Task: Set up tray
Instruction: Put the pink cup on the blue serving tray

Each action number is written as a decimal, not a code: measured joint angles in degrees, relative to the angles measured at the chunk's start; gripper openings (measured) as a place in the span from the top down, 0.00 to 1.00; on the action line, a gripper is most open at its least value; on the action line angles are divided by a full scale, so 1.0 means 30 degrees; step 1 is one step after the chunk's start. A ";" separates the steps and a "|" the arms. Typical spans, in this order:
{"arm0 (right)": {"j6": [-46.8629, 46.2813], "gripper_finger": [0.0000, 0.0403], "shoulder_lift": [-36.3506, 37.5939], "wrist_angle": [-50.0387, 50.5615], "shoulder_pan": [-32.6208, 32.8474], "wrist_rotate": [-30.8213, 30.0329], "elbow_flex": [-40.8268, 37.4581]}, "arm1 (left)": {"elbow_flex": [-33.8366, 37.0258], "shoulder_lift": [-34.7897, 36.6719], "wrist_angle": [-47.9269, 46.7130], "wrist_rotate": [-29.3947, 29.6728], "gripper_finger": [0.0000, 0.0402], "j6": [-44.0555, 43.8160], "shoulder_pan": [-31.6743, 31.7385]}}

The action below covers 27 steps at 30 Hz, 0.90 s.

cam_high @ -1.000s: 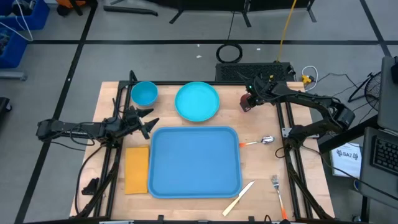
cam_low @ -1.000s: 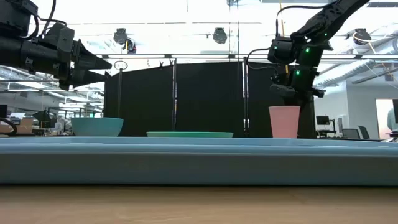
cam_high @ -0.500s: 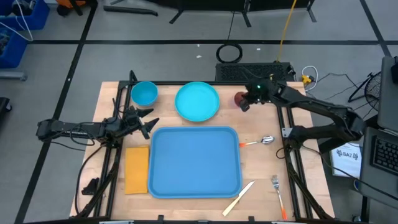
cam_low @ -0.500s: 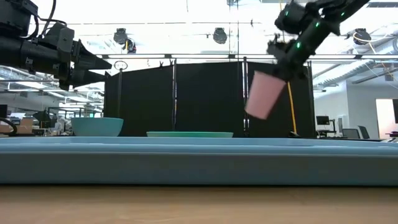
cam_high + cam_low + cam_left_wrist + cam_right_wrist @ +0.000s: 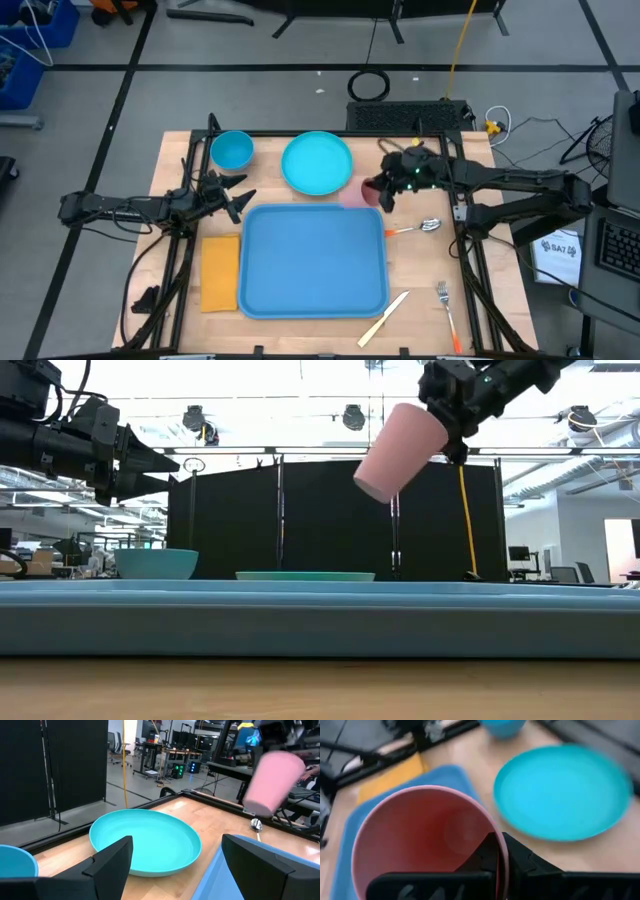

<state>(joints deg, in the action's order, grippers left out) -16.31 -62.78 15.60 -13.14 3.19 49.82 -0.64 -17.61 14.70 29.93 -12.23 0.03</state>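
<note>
The right gripper (image 5: 378, 190) pinches the rim of a pink cup (image 5: 400, 450), one finger inside and one outside, and carries it tilted high above the table's far right, just beyond the far right corner of the blue tray (image 5: 314, 260), presumably bound for it. The cup looks empty. The tray lies flat at the table's centre, nothing on it. A plate (image 5: 317, 163) and a bowl (image 5: 232, 150) sit bare beyond it; a yellow napkin (image 5: 221, 271) lies to its left. The left gripper (image 5: 240, 197) waits at the left, fingers spread wide around nothing.
</note>
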 joint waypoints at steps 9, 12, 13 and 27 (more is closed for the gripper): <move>-0.1390 1.00 -0.2006 0.1375 0.1606 0.0003 0.0312 | -0.0007 0.0002 0.0014 0.0009 0.23 -0.0007 -0.0007; -0.1424 1.00 -0.2807 0.2206 0.1861 0.0003 0.1017 | -0.0007 0.0002 0.0022 0.0002 0.23 -0.0007 -0.0002; -0.1420 1.00 -0.3094 0.2640 0.1933 0.0001 0.1263 | -0.0007 0.0002 0.0017 0.0002 0.23 -0.0007 0.0000; -0.1043 1.00 -0.6807 0.6882 0.1985 -0.0517 0.3260 | -0.0007 -0.0003 0.0009 0.0002 0.23 -0.0015 -0.0003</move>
<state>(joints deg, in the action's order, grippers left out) -19.43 -83.20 36.25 -7.19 1.64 59.60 -0.67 -17.62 14.73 29.93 -12.27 0.02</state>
